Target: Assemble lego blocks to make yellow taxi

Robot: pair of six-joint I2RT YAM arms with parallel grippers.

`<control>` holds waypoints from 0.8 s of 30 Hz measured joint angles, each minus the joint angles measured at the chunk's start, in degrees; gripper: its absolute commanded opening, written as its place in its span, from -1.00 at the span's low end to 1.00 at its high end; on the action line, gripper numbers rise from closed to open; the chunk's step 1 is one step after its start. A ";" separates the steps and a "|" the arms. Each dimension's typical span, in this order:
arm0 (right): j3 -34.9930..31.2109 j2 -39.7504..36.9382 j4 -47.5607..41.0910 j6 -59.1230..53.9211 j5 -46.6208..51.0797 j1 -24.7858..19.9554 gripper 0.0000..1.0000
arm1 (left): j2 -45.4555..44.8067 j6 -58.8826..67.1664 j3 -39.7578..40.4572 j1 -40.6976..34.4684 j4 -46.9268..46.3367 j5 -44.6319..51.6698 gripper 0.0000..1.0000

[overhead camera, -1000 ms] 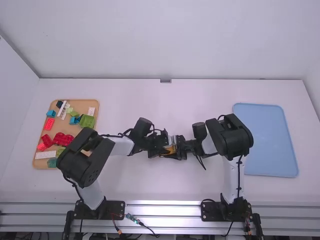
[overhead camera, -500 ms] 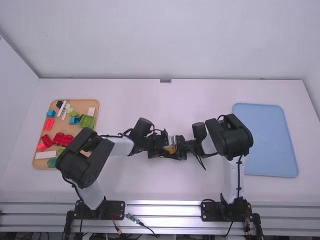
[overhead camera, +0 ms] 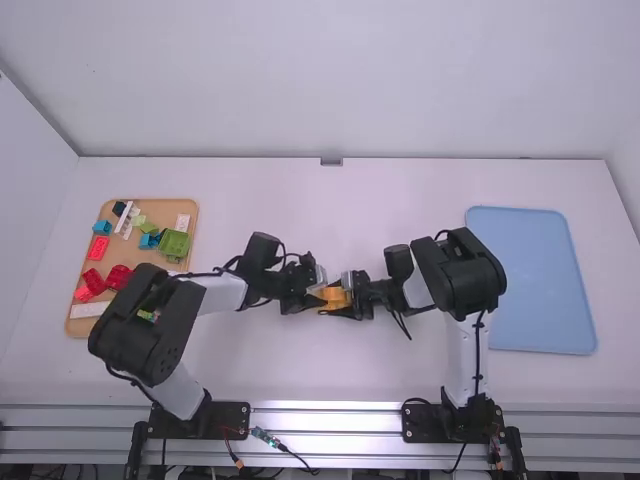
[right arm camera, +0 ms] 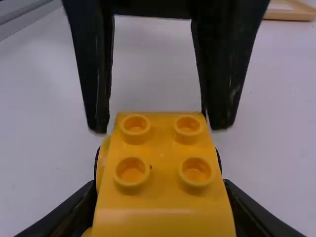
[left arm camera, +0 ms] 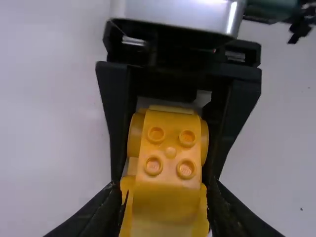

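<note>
Near the middle of the table, my left gripper (overhead camera: 314, 299) and right gripper (overhead camera: 348, 301) face each other across a yellow taxi body (overhead camera: 333, 297). In the left wrist view, four studs top the taxi body (left arm camera: 170, 153), with rounded yellow parts at its sides. My left gripper (left arm camera: 165, 190) stands open there around its nearer end. In the right wrist view, the left fingertips straddle the far end of the taxi body (right arm camera: 160, 165) with small gaps, while my right gripper (right arm camera: 159, 185) is shut on its sides. Its underside is hidden.
A tan tray (overhead camera: 190, 208) with several red, green, blue and white blocks stands at the left, partly under the left arm. A blue tray (overhead camera: 540, 280) lies at the right, beyond the right arm.
My left gripper has shifted left, away from the right one, and more of the yellow taxi body shows between them. The right arm has kept still.
</note>
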 measured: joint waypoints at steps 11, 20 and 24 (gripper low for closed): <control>0.02 -0.02 0.04 0.00 0.09 0.00 0.15 | -11.30 3.63 -8.59 16.22 2.40 10.69 0.98; 0.00 0.00 0.24 0.50 0.52 0.00 0.18 | -17.05 -2.97 -18.45 28.59 20.28 17.03 0.98; 0.13 -0.02 -0.13 1.07 0.76 0.42 -0.23 | -17.31 -9.09 -23.45 31.91 31.91 18.34 0.98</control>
